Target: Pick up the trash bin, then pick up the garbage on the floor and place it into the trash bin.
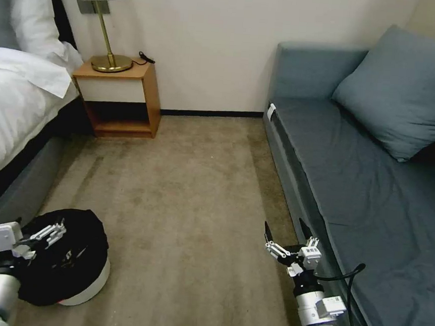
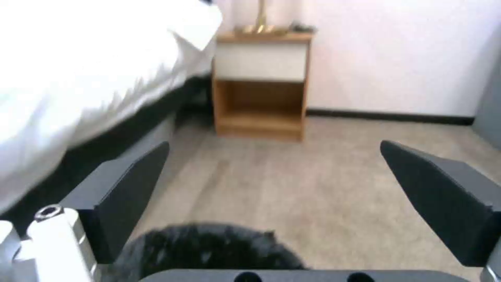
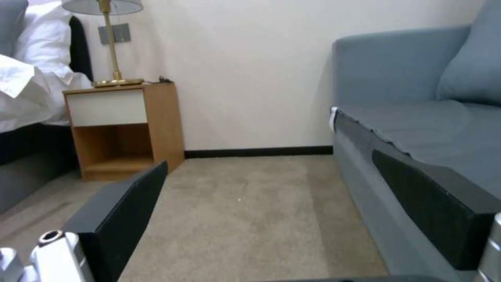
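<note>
The trash bin (image 1: 91, 284), small, round and white with a crinkled black bag (image 1: 83, 245) over its rim, stands on the beige carpet floor (image 1: 189, 206) at the lower left, beside the bed. My left gripper (image 1: 48, 232) hovers open over the bin's near-left rim. In the left wrist view its fingers (image 2: 130, 188) are spread wide with the bag's rim (image 2: 209, 246) just below them. My right gripper (image 1: 288, 236) is held open above the carpet close to the sofa's front edge, with nothing between its fingers (image 3: 125, 203). The garbage is out of view.
A bed (image 1: 18, 104) with white sheets runs along the left. A wooden nightstand (image 1: 120, 96) with a brass lamp (image 1: 107, 41) stands against the far wall. A grey-blue sofa (image 1: 373, 203) with a cushion (image 1: 406, 92) fills the right. Open carpet lies between them.
</note>
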